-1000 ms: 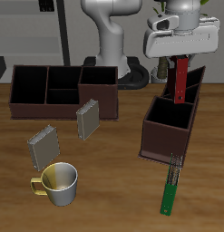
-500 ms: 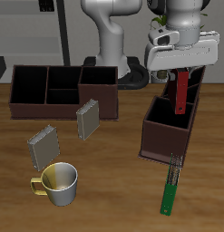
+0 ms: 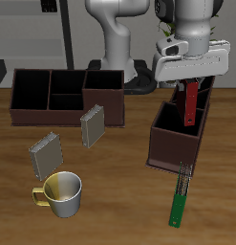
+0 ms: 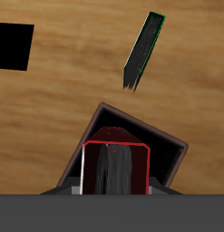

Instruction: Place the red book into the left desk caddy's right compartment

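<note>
My gripper (image 3: 191, 84) is shut on the red book (image 3: 190, 103) and holds it upright by its top end. The book's lower end dips into the right compartment (image 3: 175, 122), the large square section of the right desk caddy (image 3: 172, 151), a dark maroon-brown box seen end-on. In the wrist view the red book (image 4: 113, 168) shows end-on, directly over the open compartment (image 4: 131, 131) of the caddy (image 4: 173, 156). I cannot tell whether the book touches the compartment's floor.
A green book (image 3: 181, 194) lies on the table in front of the caddy, also in the wrist view (image 4: 143, 50). A second caddy (image 3: 62, 113) stands broadside farther back. Two grey upright books (image 3: 92, 124) (image 3: 46, 155) and a yellow mug (image 3: 62, 193) stand nearby.
My gripper has come down and shifted slightly with the red book. The book's lower end has sunk from above the caddy into its large section.
</note>
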